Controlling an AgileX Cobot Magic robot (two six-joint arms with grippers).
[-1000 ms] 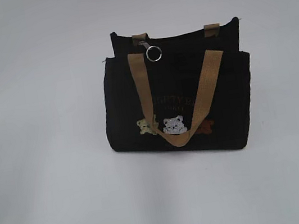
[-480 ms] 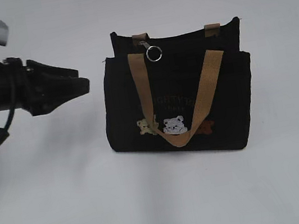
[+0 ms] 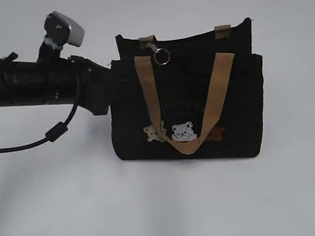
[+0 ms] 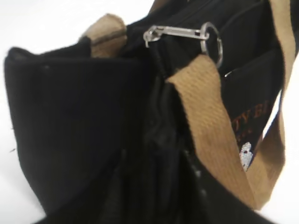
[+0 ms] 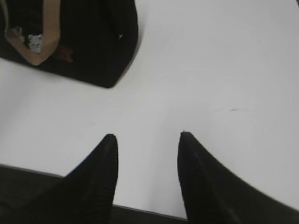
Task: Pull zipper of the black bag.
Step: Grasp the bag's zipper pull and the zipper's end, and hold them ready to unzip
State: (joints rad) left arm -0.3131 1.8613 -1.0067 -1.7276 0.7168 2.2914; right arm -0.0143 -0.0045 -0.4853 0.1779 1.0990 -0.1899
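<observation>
the black bag [image 3: 187,98] stands upright on the white table [image 3: 172,211], a little right of the middle in the exterior view, its front with the pale lettering and the small bear patches [image 3: 182,132] facing the camera. one tan strap [image 3: 186,104] hangs down the front in a long loop. the zipper [image 3: 159,53] sits at the top edge of the bag towards its left end, its silver tab lying flat and its round ring hanging just right of the top of the strap's left leg.

the left arm [image 3: 26,85] reaches in from the left, roughly level with the top half of the bag, and the left gripper [image 3: 111,83] is at the bag's left side, touching it or right against it; dark on dark, so i cannot tell how its fingers are set. in the left wrist view the bag's side panel fills the picture, with the zipper [image 4: 182,35] up above, beside the top of the strap [image 4: 210,121], and the fingers are lost in blur at the bottom.

the right gripper [image 5: 147,140] hovers over bare table with its two fingers [image 5: 100,168] spread apart and nothing between them, well away from the bag's corner [image 5: 93,42]
</observation>
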